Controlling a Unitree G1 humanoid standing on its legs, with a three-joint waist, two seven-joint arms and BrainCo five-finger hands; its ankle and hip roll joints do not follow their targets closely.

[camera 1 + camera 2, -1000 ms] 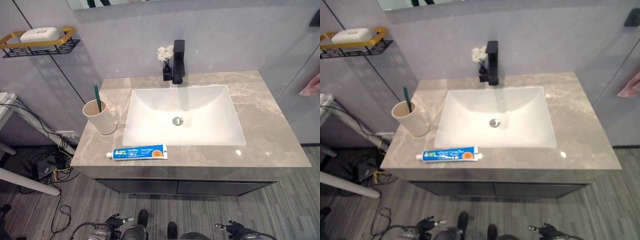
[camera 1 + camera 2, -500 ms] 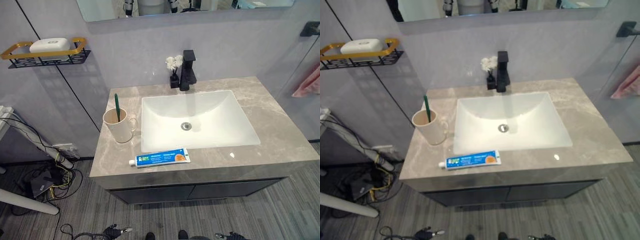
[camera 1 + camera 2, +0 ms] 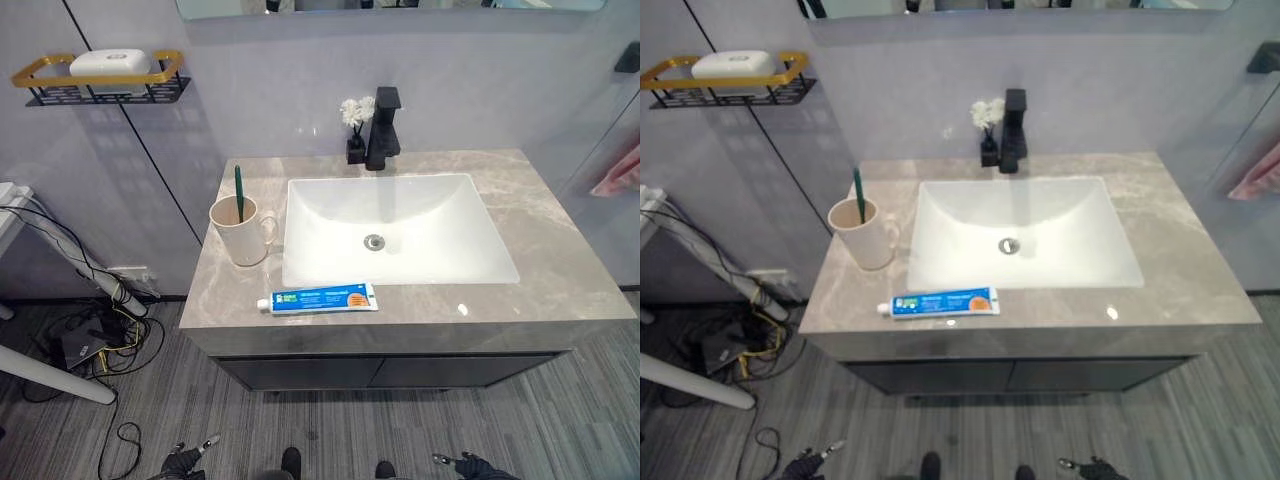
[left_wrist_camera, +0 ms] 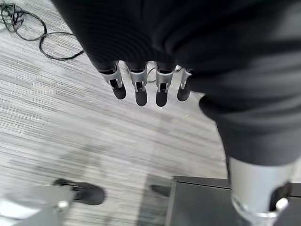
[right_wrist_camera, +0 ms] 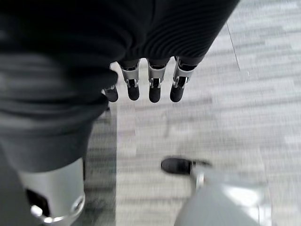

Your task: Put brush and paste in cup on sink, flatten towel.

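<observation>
Cup [image 3: 240, 231] holding brush [image 3: 239, 193] left of sink [image 3: 398, 230], paste [image 3: 318, 298] before sink, faucet [image 3: 383, 128] behind

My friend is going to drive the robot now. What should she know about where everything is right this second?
Left hand: open, hanging low over the floor, holding nothing.
Right hand: open, also low over the floor, holding nothing.
Toothbrush: already standing in the cup, on the counter left of the sink.
Toothpaste: lying flat on the counter's front edge, in front of the sink, not in the cup.
Towel: pink, hanging at the far right, partly out of frame.
Done: brush in cup.
Left: put the paste in the cup, then flatten the towel.
</observation>
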